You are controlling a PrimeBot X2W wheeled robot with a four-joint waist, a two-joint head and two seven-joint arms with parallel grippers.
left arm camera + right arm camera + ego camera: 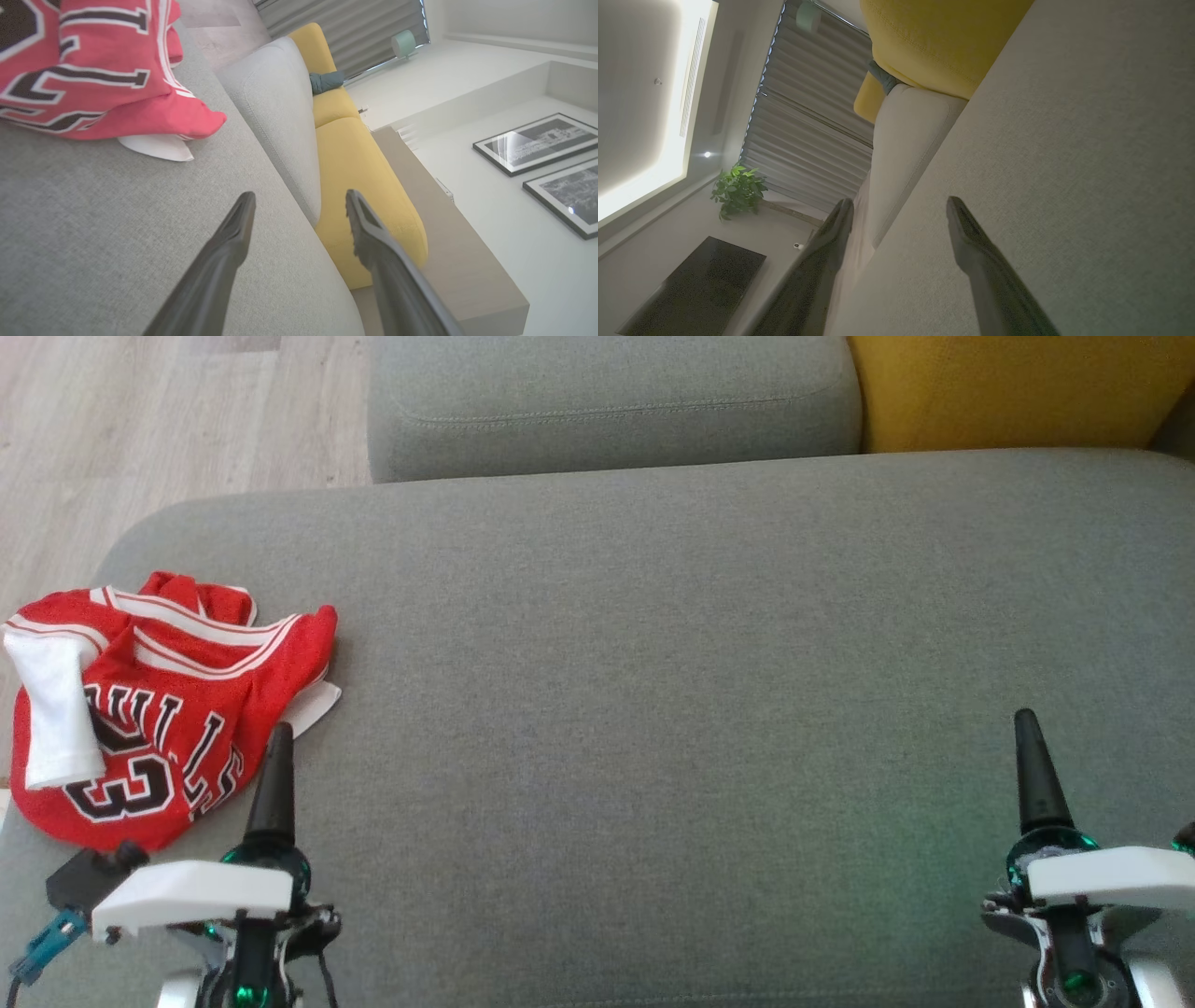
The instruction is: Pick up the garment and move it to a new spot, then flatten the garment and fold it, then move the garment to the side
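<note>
The garment (pixel 159 709) is a red jersey with white trim and black-and-white lettering. It lies crumpled near the left edge of the grey sofa seat (pixel 672 663). My left gripper (pixel 278 739) hovers just right of the garment's near corner, apart from it. In the left wrist view the left gripper (pixel 299 200) is open with nothing between its fingers, and the garment (pixel 93 70) lies up and to the left. My right gripper (pixel 1027 723) hangs over bare seat at the lower right. In the right wrist view the right gripper (pixel 899 205) is open and holds nothing.
A grey back cushion (pixel 607 401) and a yellow cushion (pixel 1018 387) stand along the far side of the seat. Wooden floor (pixel 140 429) lies beyond the seat's rounded left corner. Broad bare seat stretches between the two grippers.
</note>
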